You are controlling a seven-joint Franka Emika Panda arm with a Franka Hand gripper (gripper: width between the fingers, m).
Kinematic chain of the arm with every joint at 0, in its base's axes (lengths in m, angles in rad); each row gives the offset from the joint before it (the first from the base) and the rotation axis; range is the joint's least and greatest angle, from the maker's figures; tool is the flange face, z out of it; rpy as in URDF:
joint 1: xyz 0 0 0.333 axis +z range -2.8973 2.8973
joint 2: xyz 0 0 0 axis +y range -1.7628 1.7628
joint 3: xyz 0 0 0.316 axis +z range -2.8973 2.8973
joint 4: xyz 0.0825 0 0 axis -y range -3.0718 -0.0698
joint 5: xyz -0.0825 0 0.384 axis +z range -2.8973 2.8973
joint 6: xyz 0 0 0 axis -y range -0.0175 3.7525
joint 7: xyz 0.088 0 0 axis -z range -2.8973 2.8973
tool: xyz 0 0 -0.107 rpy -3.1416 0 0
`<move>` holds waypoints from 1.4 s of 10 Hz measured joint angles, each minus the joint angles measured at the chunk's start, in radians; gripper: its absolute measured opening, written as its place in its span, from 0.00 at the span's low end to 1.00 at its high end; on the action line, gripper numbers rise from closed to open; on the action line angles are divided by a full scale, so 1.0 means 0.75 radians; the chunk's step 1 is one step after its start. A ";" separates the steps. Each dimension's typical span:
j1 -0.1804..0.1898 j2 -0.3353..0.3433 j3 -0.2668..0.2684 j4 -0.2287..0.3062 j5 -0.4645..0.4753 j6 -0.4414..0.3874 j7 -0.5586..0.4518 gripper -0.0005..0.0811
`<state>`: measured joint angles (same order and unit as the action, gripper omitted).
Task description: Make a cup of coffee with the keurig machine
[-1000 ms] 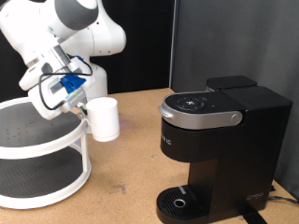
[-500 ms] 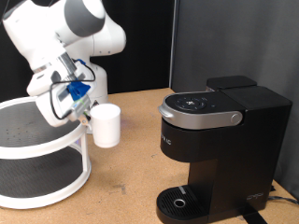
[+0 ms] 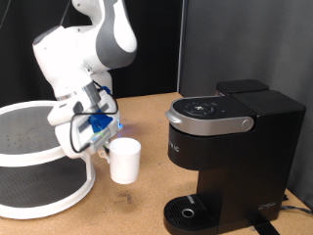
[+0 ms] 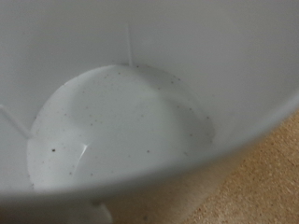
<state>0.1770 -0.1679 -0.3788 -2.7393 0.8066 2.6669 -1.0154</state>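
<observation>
The white cup (image 3: 124,161) hangs in the air in the exterior view, held at its handle side by my gripper (image 3: 104,144), which is shut on it. It is to the left of the black keurig machine (image 3: 230,152) and above the wooden table, a little higher than the round drip tray (image 3: 186,211). The machine's lid is closed. The wrist view is filled by the cup's empty white inside (image 4: 121,121), with a strip of table at one corner.
A white two-tier round shelf (image 3: 44,162) stands at the exterior view's left, just beside the arm. A black backdrop is behind. Bare wooden table (image 3: 127,211) lies below the cup and in front of the machine.
The arm has carried the cup down and to the exterior view's right, away from the round shelf and closer to the keurig machine.
</observation>
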 joint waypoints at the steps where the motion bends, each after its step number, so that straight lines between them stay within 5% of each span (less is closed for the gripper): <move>1: 0.036 0.057 0.006 0.020 0.109 0.017 -0.065 0.09; 2: 0.056 0.126 0.014 0.058 0.160 0.030 -0.087 0.09; 7: 0.063 0.129 0.023 0.049 0.356 0.020 -0.231 0.09; 14: 0.131 0.293 0.174 0.133 0.690 0.133 -0.404 0.09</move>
<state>0.2755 0.0521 -0.2481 -2.6392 1.3244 2.7669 -1.3180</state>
